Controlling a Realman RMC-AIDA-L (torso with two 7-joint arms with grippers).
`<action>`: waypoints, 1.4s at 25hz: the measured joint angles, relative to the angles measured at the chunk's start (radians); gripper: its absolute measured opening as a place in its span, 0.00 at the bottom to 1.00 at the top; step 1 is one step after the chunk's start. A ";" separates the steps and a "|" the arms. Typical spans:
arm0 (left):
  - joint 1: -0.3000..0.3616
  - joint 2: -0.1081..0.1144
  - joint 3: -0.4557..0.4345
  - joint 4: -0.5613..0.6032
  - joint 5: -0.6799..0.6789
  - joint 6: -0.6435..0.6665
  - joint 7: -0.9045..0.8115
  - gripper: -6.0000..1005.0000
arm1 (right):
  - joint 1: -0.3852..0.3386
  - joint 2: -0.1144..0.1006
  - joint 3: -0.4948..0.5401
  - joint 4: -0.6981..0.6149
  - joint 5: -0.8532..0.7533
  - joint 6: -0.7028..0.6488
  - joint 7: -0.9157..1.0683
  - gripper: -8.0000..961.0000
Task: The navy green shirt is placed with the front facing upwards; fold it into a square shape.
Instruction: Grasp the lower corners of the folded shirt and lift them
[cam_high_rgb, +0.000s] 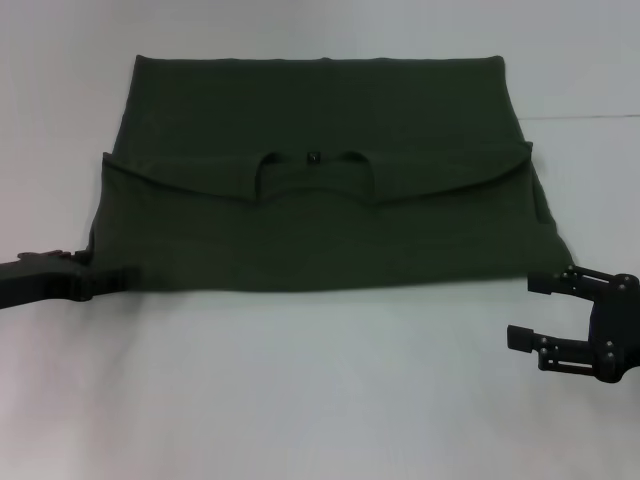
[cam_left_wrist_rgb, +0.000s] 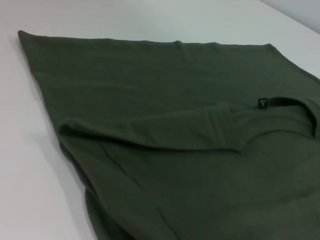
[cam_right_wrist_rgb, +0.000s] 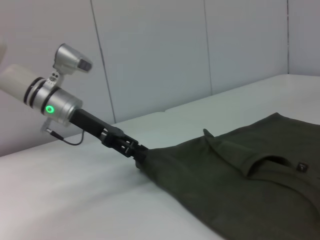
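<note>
One fold in, the shirt (cam_high_rgb: 320, 215) lies flat mid-table (cam_high_rgb: 320, 400), collar over its middle; the left gripper (cam_high_rgb: 112, 281) is closing at the near left corner, the right gripper (cam_high_rgb: 545, 310) hangs open alongside and must grab next.

We see the left gripper (cam_high_rgb: 118, 280) as a flat black bar with a small reddish fitting on its top edge. From the right wrist view the left arm (cam_right_wrist_rgb: 55, 102) shows a silver cylindrical wrist with a glowing green ring light, a cream segment behind it, and a grey camera module (cam_right_wrist_rgb: 71, 58) mounted on top. A thin black cable (cam_right_wrist_rgb: 67, 140) loops beneath. The right gripper (cam_high_rgb: 540, 310) is black, with two blocky finger pads on hinged, screw-studded linkages.
</note>
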 joint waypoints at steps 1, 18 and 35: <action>-0.001 0.000 0.003 -0.001 0.000 0.000 0.000 0.76 | 0.000 0.000 0.000 0.000 0.000 -0.003 -0.001 0.88; 0.000 -0.003 0.051 0.003 0.031 -0.053 -0.004 0.43 | -0.003 0.001 0.020 -0.001 0.005 -0.015 0.006 0.87; -0.009 -0.006 0.059 0.008 0.009 -0.054 0.002 0.04 | -0.012 -0.015 0.118 -0.004 -0.001 0.188 0.211 0.85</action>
